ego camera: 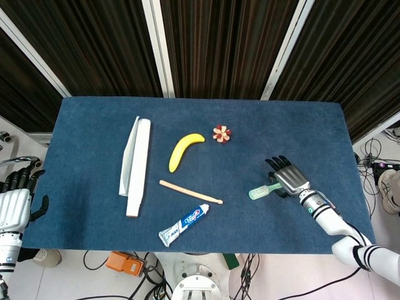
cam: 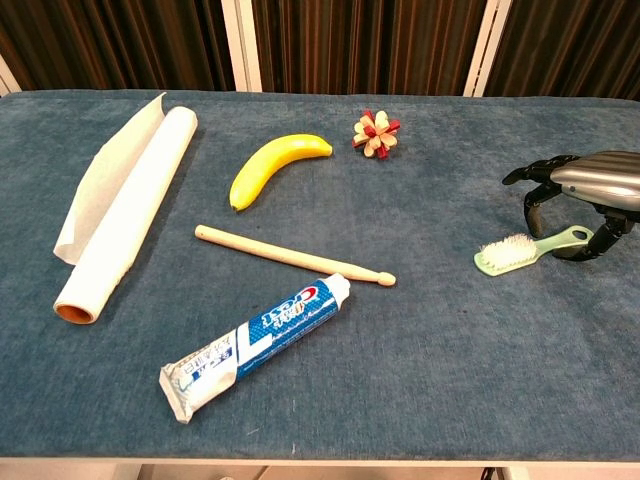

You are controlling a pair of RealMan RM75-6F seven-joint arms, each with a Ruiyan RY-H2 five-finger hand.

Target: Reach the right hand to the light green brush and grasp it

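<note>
Reach step, grasp not yet made. Light green brush (cam: pixel 528 249) lies flat on blue table (ego camera: pixel 94 206), well right of the drumstick (cam: pixel 294 256). Right hand (cam: pixel 578 200) arched over brush handle, fingers apart, holding nothing. Next: lower, close fingers round handle.

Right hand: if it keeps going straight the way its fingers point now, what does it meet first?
Probably the light green brush: the right hand arches over its handle, fingers curling down either side. Whether they touch it yet is unclear.
</note>
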